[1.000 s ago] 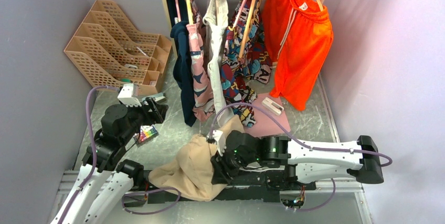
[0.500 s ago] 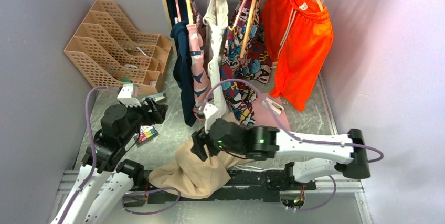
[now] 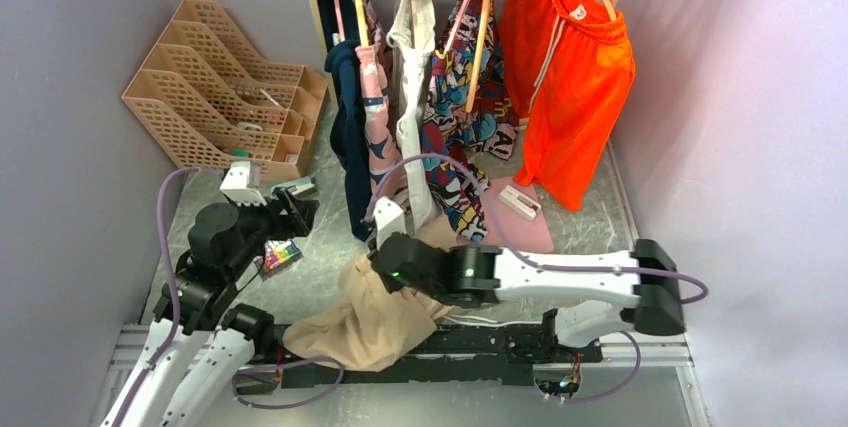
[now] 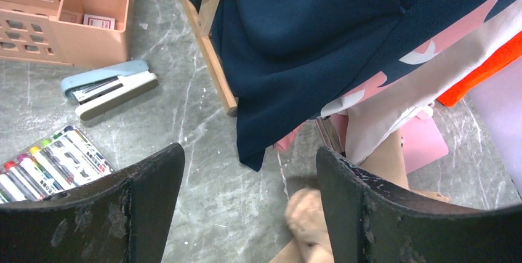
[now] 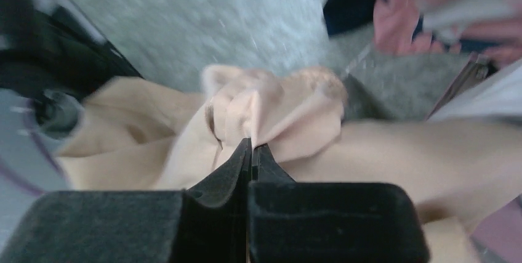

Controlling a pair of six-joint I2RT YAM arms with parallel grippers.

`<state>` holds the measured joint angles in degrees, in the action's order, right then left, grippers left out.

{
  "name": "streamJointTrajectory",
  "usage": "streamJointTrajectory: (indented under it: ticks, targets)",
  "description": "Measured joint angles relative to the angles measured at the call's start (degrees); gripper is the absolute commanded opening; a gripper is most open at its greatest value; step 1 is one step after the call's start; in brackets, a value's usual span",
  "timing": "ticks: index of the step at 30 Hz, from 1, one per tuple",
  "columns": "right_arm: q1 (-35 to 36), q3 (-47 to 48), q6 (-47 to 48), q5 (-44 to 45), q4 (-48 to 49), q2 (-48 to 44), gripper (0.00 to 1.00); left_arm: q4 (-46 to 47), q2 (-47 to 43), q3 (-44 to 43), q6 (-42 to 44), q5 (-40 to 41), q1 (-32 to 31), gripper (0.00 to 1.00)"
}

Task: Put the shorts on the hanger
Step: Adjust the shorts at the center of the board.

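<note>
The beige shorts (image 3: 345, 332) lie heaped on the table at the near edge, between the two arms. My right gripper (image 5: 252, 145) is shut on a bunched fold of the shorts (image 5: 295, 106); from above, its wrist (image 3: 395, 257) covers the fingers. My left gripper (image 4: 249, 170) is open and empty, held above the table left of the shorts (image 4: 308, 214). A short brown ribbed bar (image 4: 328, 135), possibly the hanger, peeks out beside the cream garment; I cannot tell for certain.
A rack at the back holds navy (image 3: 345, 107), pink-patterned, cream-white (image 3: 412, 67), printed and bright orange (image 3: 565, 77) garments. Peach file trays (image 3: 215, 82) stand back left. A stapler (image 4: 111, 87) and marker pack (image 4: 52, 164) lie near the left gripper. A pink mat (image 3: 515, 222) lies under the rack.
My right arm has swung left and away from the near edge, across the shorts. Its jaws opened wide, then shut on a fold of the shorts' upper edge. The left arm stayed still.
</note>
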<state>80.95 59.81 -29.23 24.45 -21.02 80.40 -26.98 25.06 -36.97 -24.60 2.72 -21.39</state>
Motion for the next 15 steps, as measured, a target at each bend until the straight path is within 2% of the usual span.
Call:
streamJointTrajectory:
  ticks: [4, 7, 11, 12, 13, 14, 15]
  targets:
    - [0.0, 1.3, 7.4, -2.2, 5.3, -10.1, 0.0, -0.4, -2.5, 0.0, -0.3, 1.8, 0.0, 0.83]
    - [0.0, 5.9, 12.7, -7.8, 8.7, -16.0, 0.0, -0.8, -6.6, 0.0, -0.9, 4.7, 0.0, 0.84]
    - [0.0, 8.4, 15.1, -15.1, 10.8, -21.9, 0.0, -1.1, -11.5, 0.0, -1.6, 7.8, 0.0, 0.84]
    - [0.0, 7.6, 14.8, -16.4, 10.4, -23.5, 0.05, -1.1, -12.3, 0.0, -1.7, 8.4, 0.0, 0.84]
    - [0.0, 6.2, 14.2, -17.5, 9.6, -25.2, 0.16, -1.1, -12.8, 0.0, -1.8, 8.8, 0.0, 0.84]
    - [0.0, 3.9, 12.7, -18.5, 8.4, -26.9, 0.36, -1.1, -13.1, 0.0, -1.8, 9.2, 0.0, 0.84]
    - [0.0, 1.4, 11.1, -19.4, 7.1, -28.7, 0.5, -1.2, -13.1, 0.0, -1.8, 9.4, 0.0, 0.84]
